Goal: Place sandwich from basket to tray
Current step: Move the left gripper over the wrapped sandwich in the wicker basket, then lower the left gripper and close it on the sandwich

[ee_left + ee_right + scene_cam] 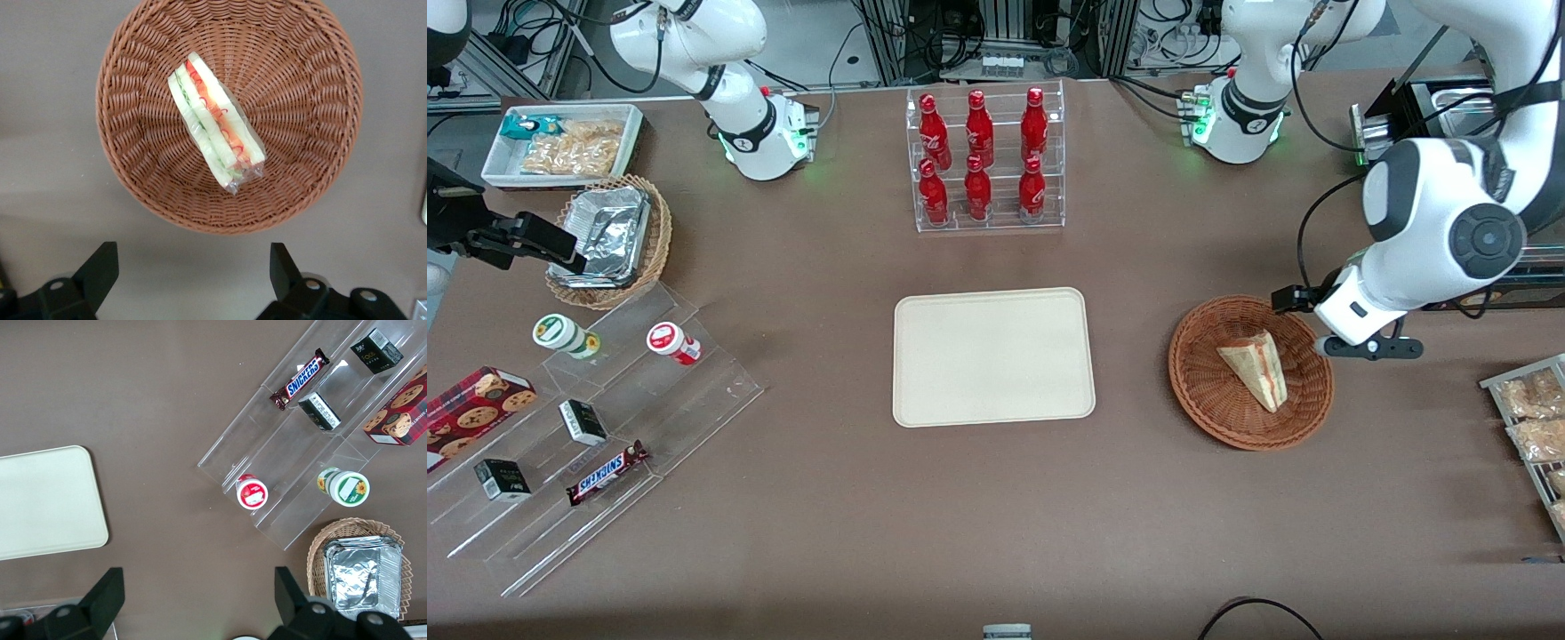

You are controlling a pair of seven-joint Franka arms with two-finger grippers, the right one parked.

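The sandwich [1258, 369], a wrapped triangular wedge of pale bread with red and green filling, lies in the round reddish-brown wicker basket [1209, 391]. In the left wrist view the sandwich [217, 130] lies on its side in the middle of the basket [307, 100]. My left gripper [1356, 342] hangs above the table just outside the basket's rim, toward the working arm's end. Its gripper [193, 267] is open and empty, with bare table between its fingers. The cream-beige tray [993, 356] lies flat and empty at the table's middle, beside the basket.
A clear rack of red bottles [983, 160] stands farther from the camera than the tray. A stepped acrylic shelf with snacks [587, 418], a lighter basket with a foil container [609, 240] and a white bin [560, 142] lie toward the parked arm's end. A snack rack [1534, 418] sits at the working arm's end.
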